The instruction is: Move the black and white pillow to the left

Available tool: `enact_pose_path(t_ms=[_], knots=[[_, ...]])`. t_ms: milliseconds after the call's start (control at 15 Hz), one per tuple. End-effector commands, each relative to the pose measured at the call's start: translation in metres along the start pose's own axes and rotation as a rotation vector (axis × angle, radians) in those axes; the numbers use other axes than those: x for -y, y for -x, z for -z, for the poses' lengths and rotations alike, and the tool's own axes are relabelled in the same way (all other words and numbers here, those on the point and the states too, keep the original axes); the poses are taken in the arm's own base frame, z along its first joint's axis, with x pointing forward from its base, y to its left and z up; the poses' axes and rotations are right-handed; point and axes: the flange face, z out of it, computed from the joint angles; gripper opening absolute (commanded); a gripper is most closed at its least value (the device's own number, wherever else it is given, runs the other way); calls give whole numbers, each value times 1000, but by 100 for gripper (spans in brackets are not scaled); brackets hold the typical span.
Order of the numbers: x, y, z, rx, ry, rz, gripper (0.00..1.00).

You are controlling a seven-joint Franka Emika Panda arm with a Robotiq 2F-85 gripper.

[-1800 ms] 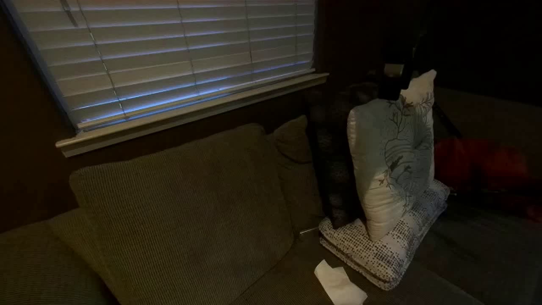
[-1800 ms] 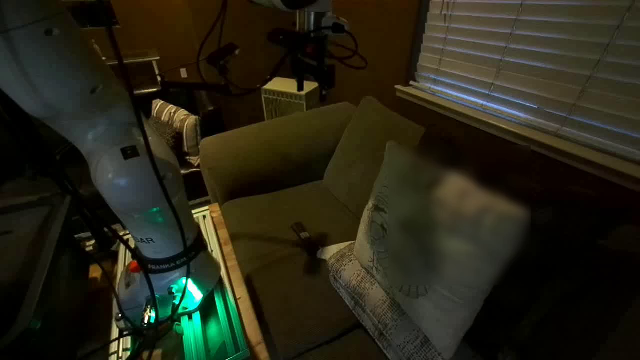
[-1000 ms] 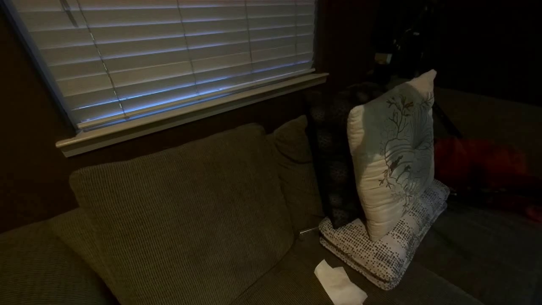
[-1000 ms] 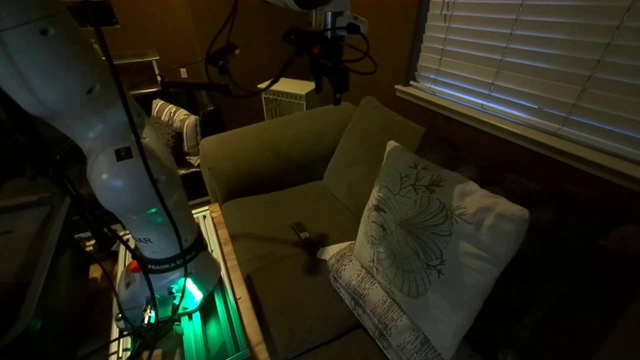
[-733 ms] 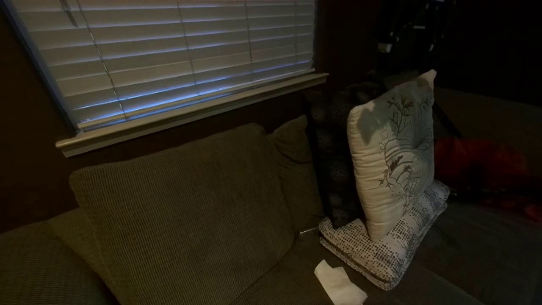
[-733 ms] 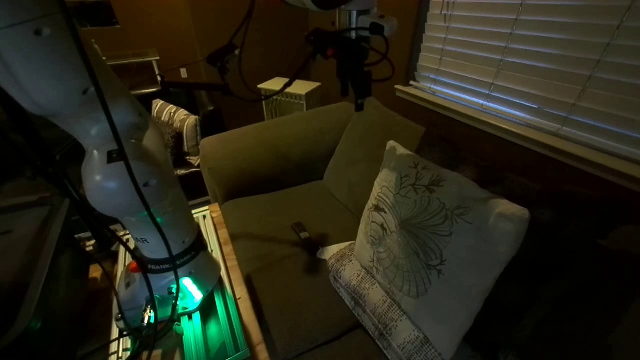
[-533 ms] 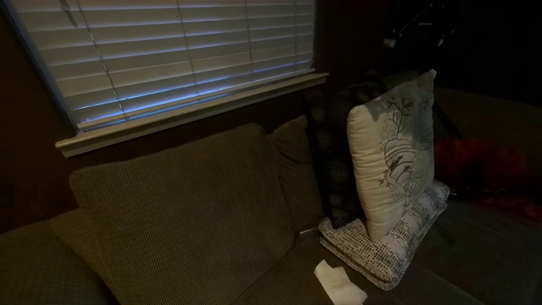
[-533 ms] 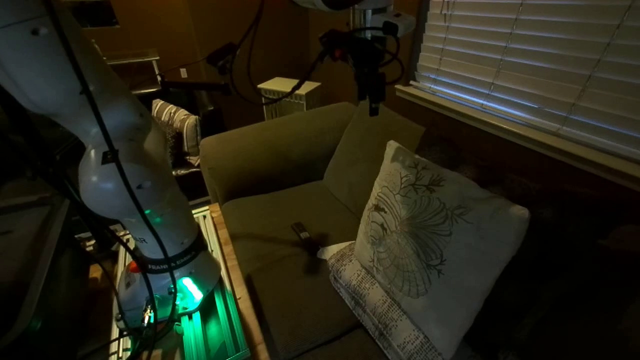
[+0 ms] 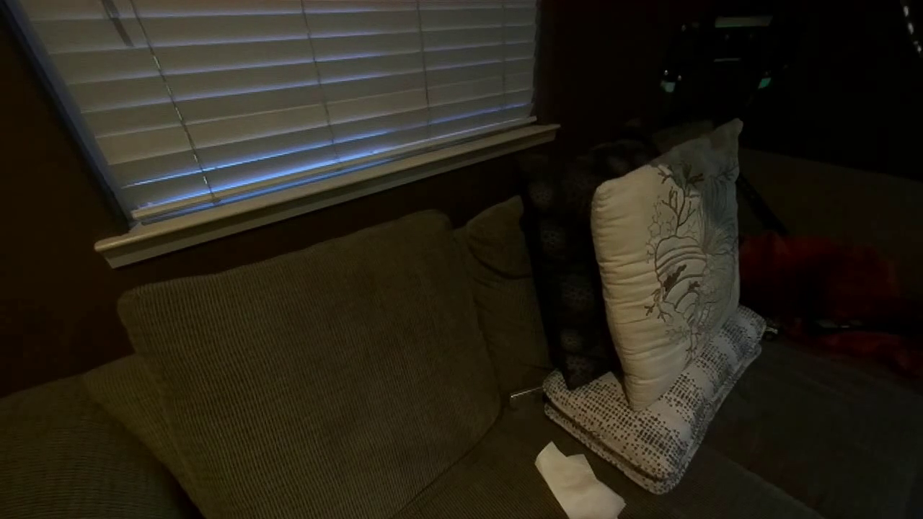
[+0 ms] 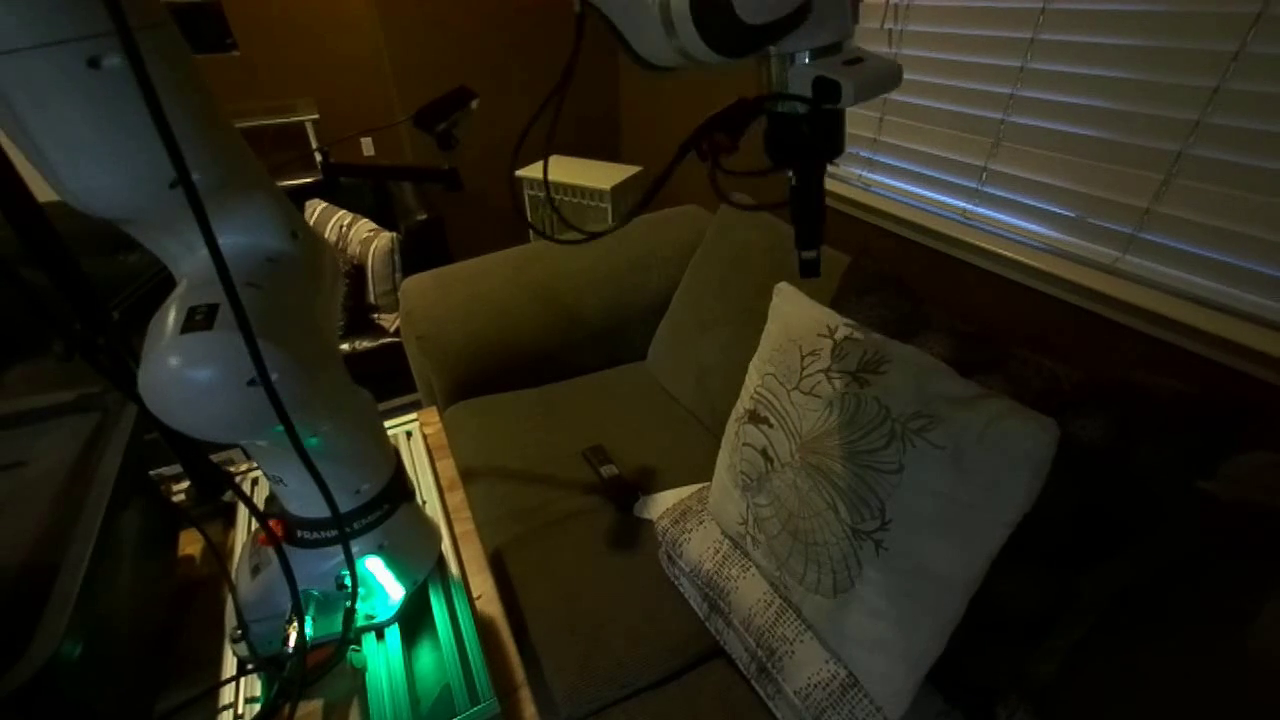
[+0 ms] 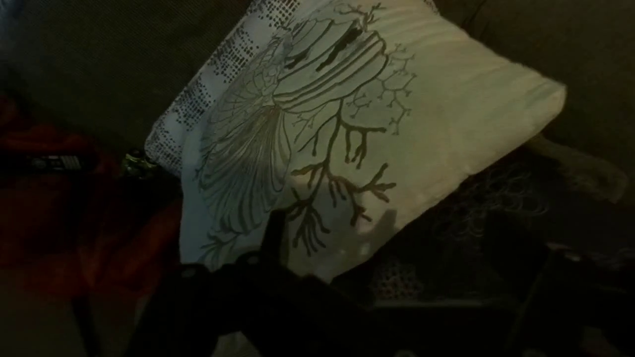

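The hand (image 10: 808, 262) gapes; in an exterior view the black pillow (image 9: 572, 292), nine o'clock of the shell-print pillow (image 9: 669, 277), probably props it.

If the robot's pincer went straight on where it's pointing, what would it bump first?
Probably the square white fabric pillow with the shell print, below the black pincer; depth is unclear, so maybe the dark patterned pillow beside it.

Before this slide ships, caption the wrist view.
In dim light, the open gripper faces a shell-print pillow resting on a dotted cushion, with a pale-patterned black pillow beside it.
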Motion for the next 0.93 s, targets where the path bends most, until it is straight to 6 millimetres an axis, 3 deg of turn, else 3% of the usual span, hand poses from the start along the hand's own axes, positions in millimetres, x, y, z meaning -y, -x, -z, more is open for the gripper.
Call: enact_pose_path(t_ms=[0, 333, 867], knots=[[0, -26, -16, -42, 52, -187, 100], [4, -47, -39, -78, 47, -316, 100], [8, -55, -70, -123, -88, -325, 100]])
